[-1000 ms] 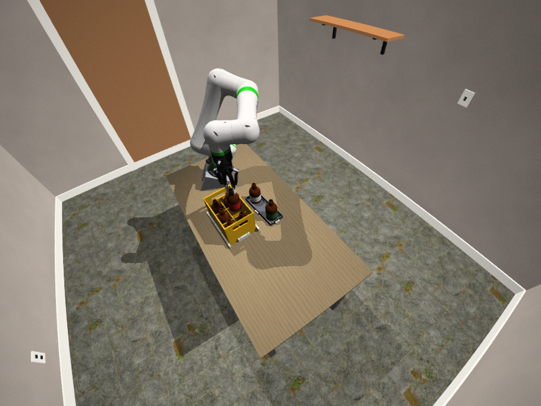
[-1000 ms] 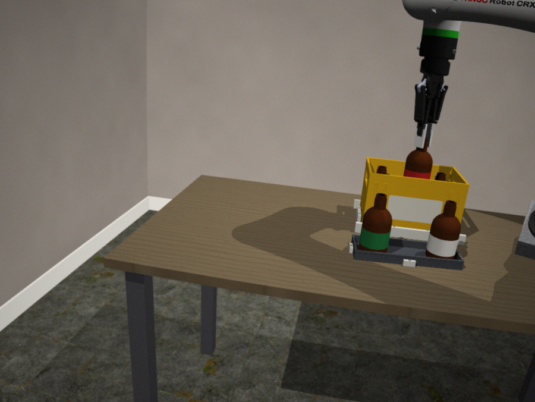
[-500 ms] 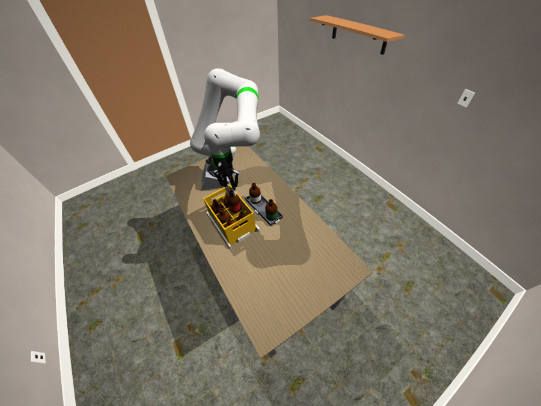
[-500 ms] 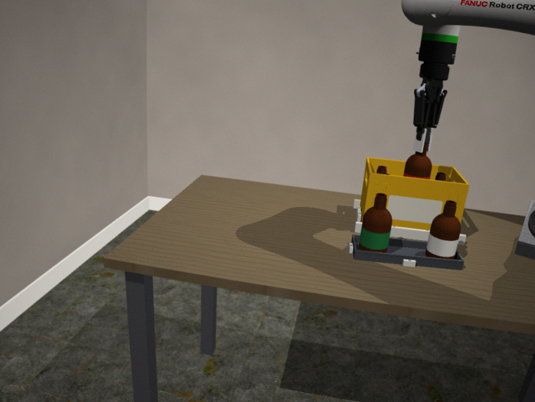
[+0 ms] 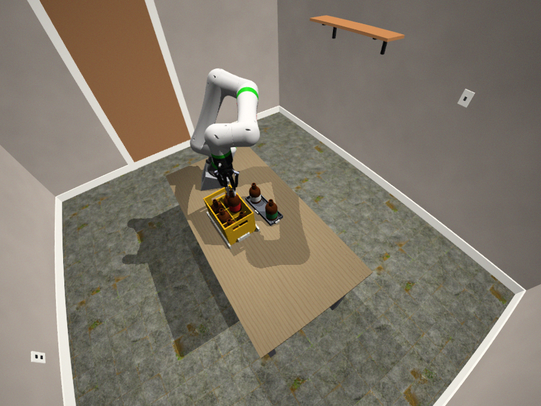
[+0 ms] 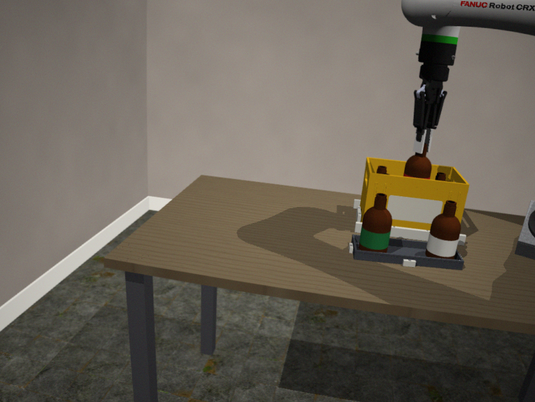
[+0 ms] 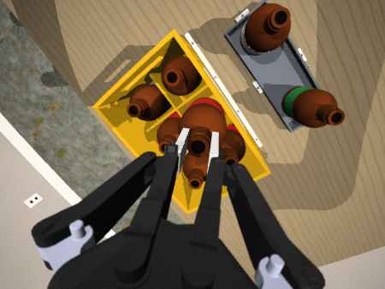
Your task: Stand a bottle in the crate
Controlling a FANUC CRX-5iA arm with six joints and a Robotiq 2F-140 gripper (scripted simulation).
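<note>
Clearly glossy and dark brown, round-shouldered and narrow-necked, with a red label band around the body: the held bottle (image 5: 234, 203) (image 6: 417, 165) (image 7: 202, 120). Looks upright, partly inside the yellow crate (image 5: 242, 232) (image 6: 411, 184) (image 7: 124, 134), in the middle of the crate's tray-side row, with shoulder and neck above the crate's rim and base hidden behind the wall. Gripped at the neck by the gripper (image 5: 231, 192) (image 6: 422, 144) (image 7: 198, 147), drawn in narrow on the glass from above the crate. Around it, lower inside the crate, five other brown bottles, one with a bit of blue label showing. Just beside the crate, the dark grey tray (image 5: 262, 211) (image 6: 408, 253) (image 7: 278, 70), bearing a green-labelled bottle (image 5: 271, 209) (image 6: 375, 225) (image 7: 314, 107) and a white-labelled bottle (image 5: 255, 193) (image 6: 444, 233) (image 7: 267, 27), both upright and well apart. Beneath crate and tray alike, the wood-grained table (image 5: 306, 262) (image 6: 216, 216) (image 7: 364, 128), with shadows spread near the crate
</note>
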